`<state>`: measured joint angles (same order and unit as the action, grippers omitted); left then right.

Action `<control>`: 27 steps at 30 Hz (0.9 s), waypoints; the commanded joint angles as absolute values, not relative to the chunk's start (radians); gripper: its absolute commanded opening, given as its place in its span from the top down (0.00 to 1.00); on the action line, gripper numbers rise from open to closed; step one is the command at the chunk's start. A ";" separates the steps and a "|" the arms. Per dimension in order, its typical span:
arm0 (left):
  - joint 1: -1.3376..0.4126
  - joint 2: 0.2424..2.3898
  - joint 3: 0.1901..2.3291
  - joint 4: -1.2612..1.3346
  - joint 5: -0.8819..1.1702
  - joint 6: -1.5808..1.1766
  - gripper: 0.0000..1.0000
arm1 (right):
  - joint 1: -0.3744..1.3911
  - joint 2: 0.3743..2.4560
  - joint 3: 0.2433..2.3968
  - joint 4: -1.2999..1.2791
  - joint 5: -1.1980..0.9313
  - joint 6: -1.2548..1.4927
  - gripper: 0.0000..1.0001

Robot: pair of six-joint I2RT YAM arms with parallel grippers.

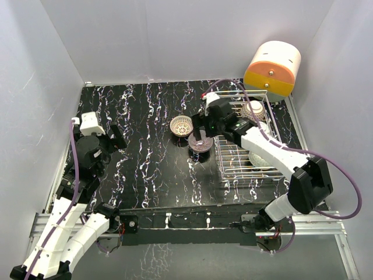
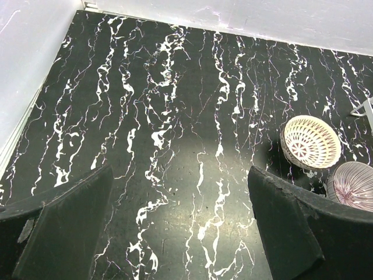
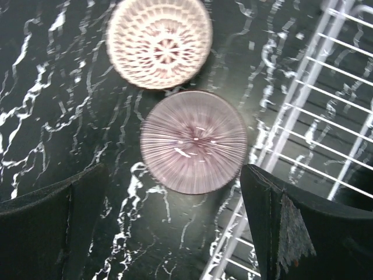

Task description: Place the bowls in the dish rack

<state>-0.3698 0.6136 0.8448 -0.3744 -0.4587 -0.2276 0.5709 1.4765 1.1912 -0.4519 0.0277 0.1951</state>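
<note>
Top external view: the dish rack stands on the right side of the tabletop, open side up, its long axis running from the near edge toward the back wall; pale bowl undersides show inside it, the far racked bowl and the near racked bowl; two bowls remain on the tabletop just left of the rack, the lattice bowl and the purplish bowl, both mouth up; the right gripper hovers over the purplish bowl; the left gripper is well apart on the left

Left wrist view: the left gripper is released and empty, with bare tabletop between its fingers; the lattice bowl and the purplish bowl lie far to its right

Right wrist view: the right gripper is spread wide and holds nothing; the purplish bowl sits upright, roughly centred between the fingers; the lattice bowl lies just beyond it and the dish rack wires just to the right; whether the two rims touch cannot be told

Step in hand, by judgement: grasp the purplish bowl; being round, it has no long axis, so any rim point serves; select one clear of the lattice bowl and the rack wall; place one finger inside the rim and one outside; descend vertically; close only once the rim is seated between the pads
</note>
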 commanded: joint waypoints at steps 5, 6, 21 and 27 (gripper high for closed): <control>-0.374 0.603 0.897 -0.391 -0.481 -0.225 0.03 | 0.719 1.556 1.262 -0.393 0.096 0.130 0.04; -0.374 0.603 0.899 -0.393 -0.483 -0.224 0.03 | 0.725 1.579 1.262 -0.389 0.095 0.128 0.05; -0.374 0.581 0.902 -0.426 -0.509 -0.209 0.03 | 0.810 1.800 1.281 -0.364 0.250 0.128 0.34; -0.374 0.584 0.888 -0.428 -0.502 -0.218 0.03 | 0.839 1.830 1.247 -0.328 0.404 0.118 0.42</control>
<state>-0.3698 0.5907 0.8719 -0.4232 -0.4900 -0.2207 0.8188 1.8156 1.2392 -0.4049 0.2520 0.1322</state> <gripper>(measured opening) 0.970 0.586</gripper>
